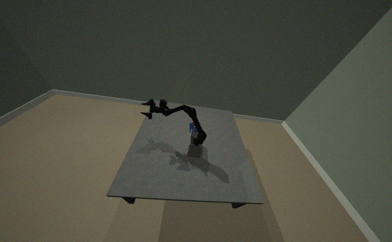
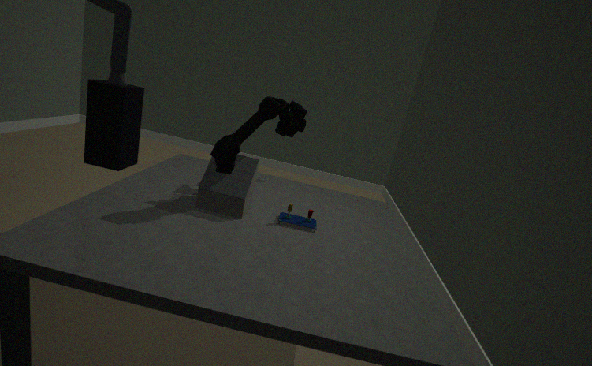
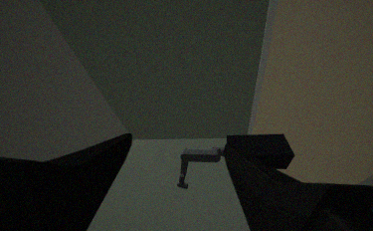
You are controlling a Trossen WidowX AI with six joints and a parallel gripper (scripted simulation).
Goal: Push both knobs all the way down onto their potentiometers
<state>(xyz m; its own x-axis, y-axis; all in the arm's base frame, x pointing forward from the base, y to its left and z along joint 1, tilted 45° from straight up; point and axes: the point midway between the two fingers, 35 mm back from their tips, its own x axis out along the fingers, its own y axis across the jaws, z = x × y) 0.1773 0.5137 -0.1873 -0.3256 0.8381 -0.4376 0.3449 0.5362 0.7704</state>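
The blue circuit board (image 1: 191,128) (image 2: 297,221) stands on short legs on the grey table (image 1: 167,183) (image 2: 262,268). A yellow knob (image 2: 290,207) stands upright above the board's left part in the exterior view, with a thin shaft visible between it and its greenish potentiometer. A red knob (image 2: 310,212) (image 1: 193,122) stands at the right part; its gap looks small and is hard to judge. My gripper (image 1: 142,108) (image 3: 179,143) is open and empty, held high and well away from the board, pointing away sideways.
The arm's grey pedestal (image 2: 221,201) stands beside the board. A dark box (image 2: 111,125) (image 3: 260,149) hangs from a bent pole (image 2: 120,45) (image 3: 200,155). In the top view the arm passes partly in front of the board.
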